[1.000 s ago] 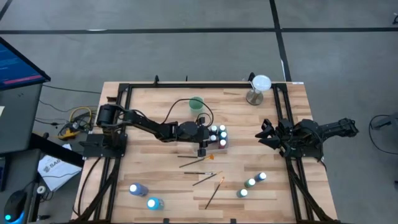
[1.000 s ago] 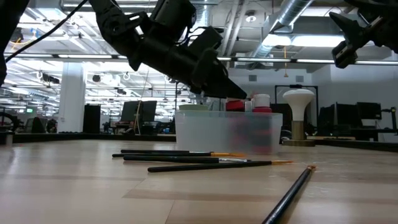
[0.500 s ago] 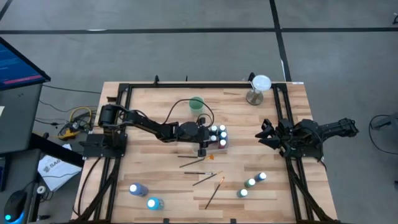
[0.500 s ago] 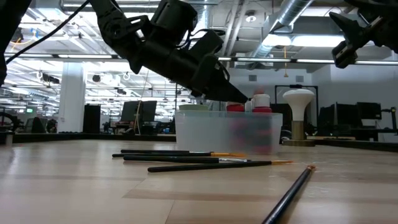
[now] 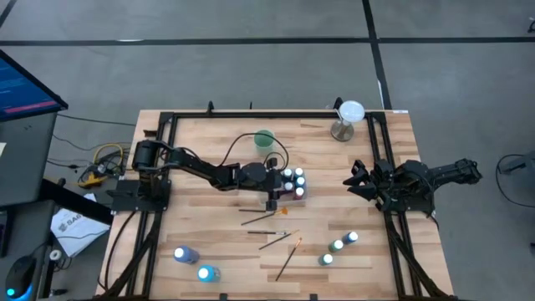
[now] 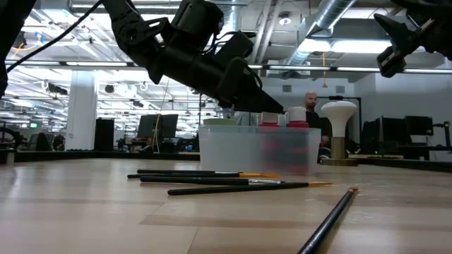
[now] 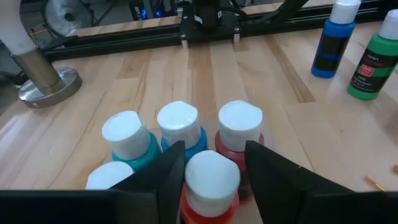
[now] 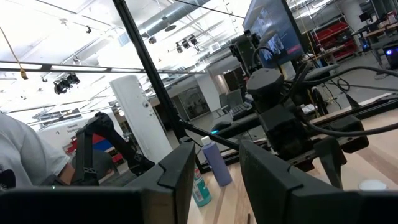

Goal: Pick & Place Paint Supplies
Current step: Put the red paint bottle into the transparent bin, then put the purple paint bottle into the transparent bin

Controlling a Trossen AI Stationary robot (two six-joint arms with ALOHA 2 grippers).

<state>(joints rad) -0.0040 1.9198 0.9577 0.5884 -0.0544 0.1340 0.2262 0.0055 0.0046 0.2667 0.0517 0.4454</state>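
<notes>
A clear plastic tray point(image 5: 294, 197) near the table's middle holds several white-capped paint bottles point(image 5: 292, 177). My left gripper point(image 7: 212, 163) reaches level over the tray from the table's left and is open. Its fingers stand on either side of a red bottle's white cap point(image 7: 212, 176). That bottle stands upright in the tray beside another red bottle point(image 7: 240, 122) and blue ones point(image 7: 179, 122). Several paintbrushes point(image 5: 269, 224) lie flat on the wood nearer the front. My right gripper point(image 5: 354, 181) hangs open at the table's right edge, with nothing between its fingers. My left gripper has one finger point(image 7: 169, 168) close against the side of the red bottle's cap point(image 7: 189, 180), and a thin gap shows at the other finger. I cannot tell whether it touches the cap. The bottle stands upright in the tray.
Loose green bottles point(image 5: 337, 246) stand at the front right and two blue ones point(image 5: 194, 262) at the front left. A green cup point(image 5: 264, 139) and a white mushroom-shaped stand point(image 5: 346, 122) are at the far side. A black frame point(image 5: 251, 115) borders the table.
A person has come into view in the room behind the tray in the low view. Both arms have kept their places.
</notes>
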